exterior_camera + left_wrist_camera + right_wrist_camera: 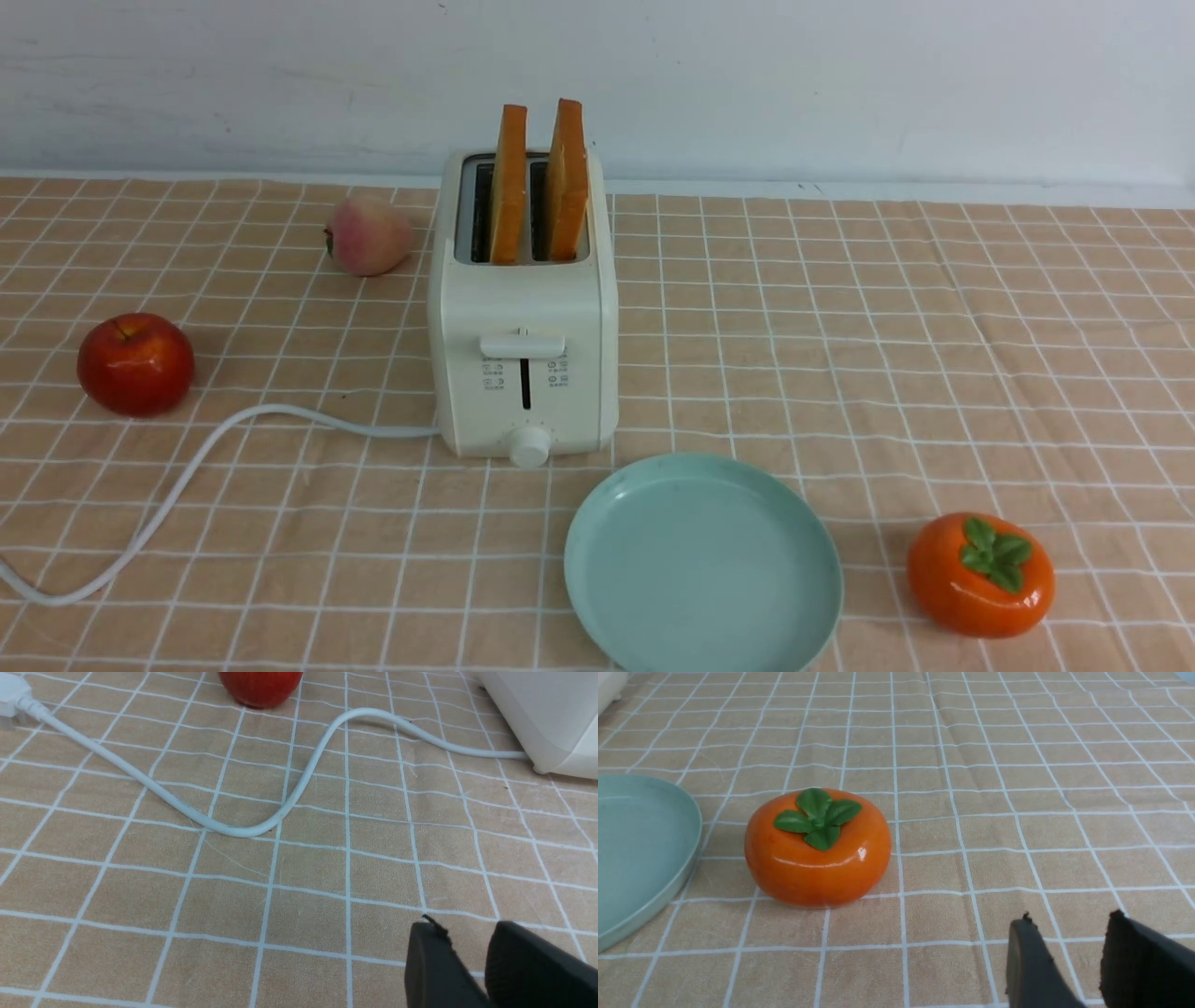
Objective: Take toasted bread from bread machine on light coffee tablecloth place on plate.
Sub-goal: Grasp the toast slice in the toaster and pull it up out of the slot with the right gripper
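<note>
The cream-white bread machine (pixel 523 373) stands mid-table on the light coffee tablecloth (pixel 840 355). Two slices of toasted bread stand upright in its slots, one on the left (pixel 509 182) and one on the right (pixel 568 177). The pale teal plate (pixel 700 569) lies bare in front of it, slightly to the right, and its rim shows in the right wrist view (pixel 640 849). Neither gripper shows in the front view. My left gripper (pixel 467 933) is open and empty, low over the cloth well in front of the bread machine (pixel 546 714). My right gripper (pixel 1069 926) is open and empty over bare cloth.
A red apple (pixel 135 362) sits at the left and a peach (pixel 369 235) sits behind the bread machine's left side. An orange persimmon (pixel 980 574) lies right of the plate. The white cord (pixel 187 467) snakes leftward across the cloth.
</note>
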Available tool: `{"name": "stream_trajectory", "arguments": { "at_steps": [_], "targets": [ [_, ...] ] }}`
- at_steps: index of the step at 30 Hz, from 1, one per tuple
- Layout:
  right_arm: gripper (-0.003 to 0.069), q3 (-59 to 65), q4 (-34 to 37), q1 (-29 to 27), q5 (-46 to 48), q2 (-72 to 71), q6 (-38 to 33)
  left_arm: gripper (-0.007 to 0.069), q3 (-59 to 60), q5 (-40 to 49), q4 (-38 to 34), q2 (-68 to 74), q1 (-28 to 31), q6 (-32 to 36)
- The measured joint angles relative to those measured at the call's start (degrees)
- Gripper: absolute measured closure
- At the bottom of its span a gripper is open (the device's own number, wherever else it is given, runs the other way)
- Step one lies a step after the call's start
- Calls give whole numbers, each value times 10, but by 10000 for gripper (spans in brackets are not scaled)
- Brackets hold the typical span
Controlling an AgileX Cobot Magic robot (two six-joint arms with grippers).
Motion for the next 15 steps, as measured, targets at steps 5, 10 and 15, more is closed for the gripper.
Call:
{"name": "stream_trajectory", "arguments": {
  "at_steps": [5,10,15],
  "targets": [
    [419,0,0,0,0,0,0,443,0,0,14,0,0,0],
    [419,0,0,0,-1,0,0,439,0,0,18,0,0,0],
    [419,1,-1,0,-7,0,0,433,0,0,16,0,0,0]
  ]
}}
